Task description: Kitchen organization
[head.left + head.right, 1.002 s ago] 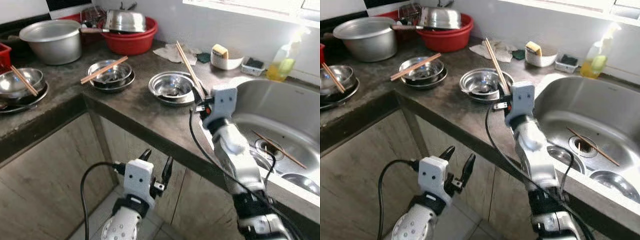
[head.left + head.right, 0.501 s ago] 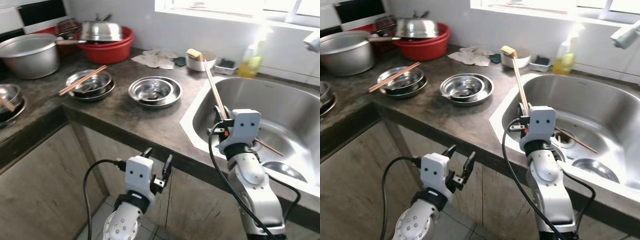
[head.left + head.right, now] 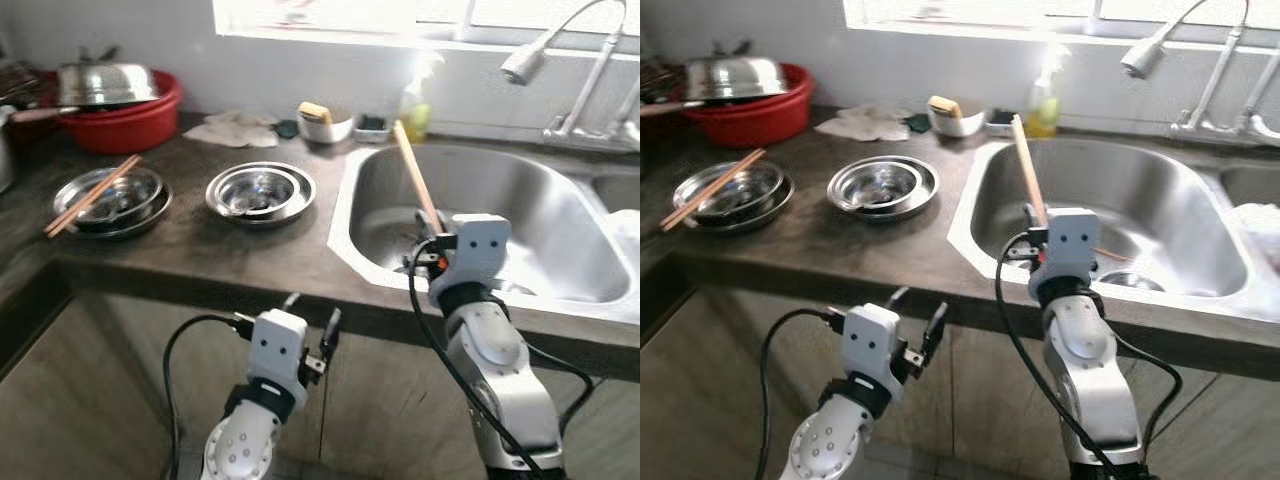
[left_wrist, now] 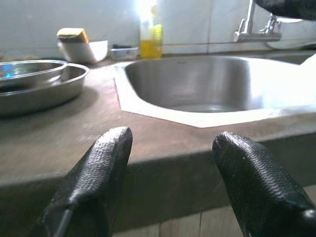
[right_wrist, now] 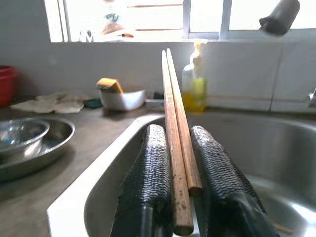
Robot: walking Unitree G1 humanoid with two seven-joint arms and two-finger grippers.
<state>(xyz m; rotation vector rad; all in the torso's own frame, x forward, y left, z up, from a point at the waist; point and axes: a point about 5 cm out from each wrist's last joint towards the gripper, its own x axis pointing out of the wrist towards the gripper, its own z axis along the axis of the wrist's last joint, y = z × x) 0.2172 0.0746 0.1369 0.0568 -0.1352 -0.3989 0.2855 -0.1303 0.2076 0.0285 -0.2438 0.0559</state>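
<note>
My right gripper (image 5: 177, 134) is shut on a pair of wooden chopsticks (image 3: 412, 172), which stick up and away from it. It hovers over the near left part of the steel sink (image 3: 520, 200), just past the counter edge. Low in front of the cabinet, below the counter edge, my left gripper (image 3: 312, 312) is open and empty. Another pair of chopsticks (image 3: 90, 192) lies across stacked steel bowls (image 3: 115, 205) at the counter's left. A second stack of steel bowls (image 3: 260, 192) sits nearer the sink. A chopstick (image 3: 1106, 256) and a steel bowl (image 3: 1132, 281) lie in the sink.
At the back left a red basin (image 3: 130, 122) holds a steel lid (image 3: 100, 85). A cloth (image 3: 235, 132), a white bowl with a sponge (image 3: 322, 122) and a yellow soap bottle (image 3: 415, 98) line the wall. The faucet (image 3: 570, 40) arches over the sink's right side.
The camera has swung right along the counter. My right gripper carried the chopsticks from above the counter bowl to over the sink. The left gripper stayed open and low.
</note>
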